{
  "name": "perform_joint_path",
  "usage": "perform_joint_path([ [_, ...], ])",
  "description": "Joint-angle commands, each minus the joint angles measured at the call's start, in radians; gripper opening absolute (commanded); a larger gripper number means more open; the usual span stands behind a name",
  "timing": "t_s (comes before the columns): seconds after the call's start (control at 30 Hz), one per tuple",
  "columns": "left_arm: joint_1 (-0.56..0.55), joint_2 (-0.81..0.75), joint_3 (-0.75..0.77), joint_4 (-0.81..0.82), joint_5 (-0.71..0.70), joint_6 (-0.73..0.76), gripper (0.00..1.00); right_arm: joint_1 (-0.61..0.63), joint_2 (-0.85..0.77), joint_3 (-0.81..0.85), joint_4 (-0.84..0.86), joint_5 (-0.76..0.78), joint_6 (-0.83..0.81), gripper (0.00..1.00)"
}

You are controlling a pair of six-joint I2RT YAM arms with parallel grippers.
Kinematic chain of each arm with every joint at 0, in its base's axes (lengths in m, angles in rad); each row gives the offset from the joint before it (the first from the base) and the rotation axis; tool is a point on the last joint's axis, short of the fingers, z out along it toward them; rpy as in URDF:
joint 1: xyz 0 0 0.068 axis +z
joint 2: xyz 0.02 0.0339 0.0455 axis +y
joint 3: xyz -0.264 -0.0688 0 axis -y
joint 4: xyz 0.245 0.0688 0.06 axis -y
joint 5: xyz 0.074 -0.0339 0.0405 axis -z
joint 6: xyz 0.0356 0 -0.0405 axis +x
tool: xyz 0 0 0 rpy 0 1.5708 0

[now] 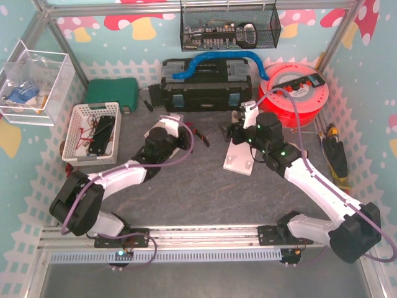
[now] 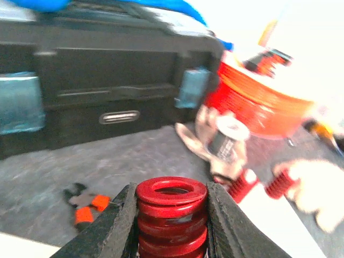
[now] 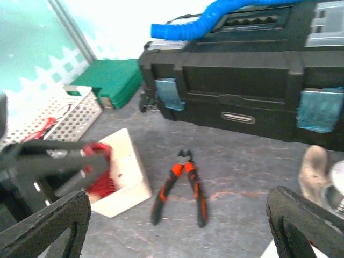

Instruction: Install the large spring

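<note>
My left gripper is shut on the large red spring, holding it upright between the two pads. From the right wrist view the spring sits over a small white box. The white fixture lies ahead to the right; it carries two small red springs and a metal cylinder. In the top view the fixture lies just below my right gripper. My right gripper is wide open and empty.
Orange-handled pliers lie on the table between the arms. A black toolbox with a blue hose stands at the back, an orange cable reel at back right. A white basket and a green case are at the left.
</note>
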Motion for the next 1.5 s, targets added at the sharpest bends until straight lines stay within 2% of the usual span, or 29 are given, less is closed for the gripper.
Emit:
perform_joint_path([
  [0.0, -0.067, -0.030, -0.123, 0.395, 0.199, 0.325, 0.00, 0.000, 0.022, 0.078, -0.113, -0.155, 0.031, 0.87],
  [0.07, -0.097, -0.018, -0.157, 0.447, 0.206, 0.422, 0.00, 0.000, 0.034, 0.100, -0.137, -0.210, 0.028, 0.84],
  [0.3, -0.151, 0.018, -0.205, 0.567, 0.259, 0.601, 0.00, 0.012, 0.101, 0.134, -0.160, -0.388, 0.023, 0.73],
  [0.6, -0.194, 0.039, -0.192, 0.548, 0.249, 0.782, 0.00, 0.027, 0.151, 0.160, -0.175, -0.479, 0.030, 0.68],
  [0.7, -0.200, 0.046, -0.178, 0.540, 0.240, 0.792, 0.00, 0.044, 0.173, 0.174, -0.201, -0.457, 0.022, 0.67],
  [0.83, -0.201, 0.048, -0.177, 0.547, 0.243, 0.788, 0.00, 0.053, 0.205, 0.188, -0.255, -0.372, 0.004, 0.60],
  [1.07, -0.205, 0.040, -0.169, 0.534, 0.248, 0.784, 0.00, 0.060, 0.227, 0.193, -0.267, -0.383, -0.032, 0.52],
  [1.47, -0.205, 0.045, -0.167, 0.544, 0.240, 0.771, 0.00, 0.062, 0.220, 0.168, -0.342, -0.331, -0.092, 0.51],
])
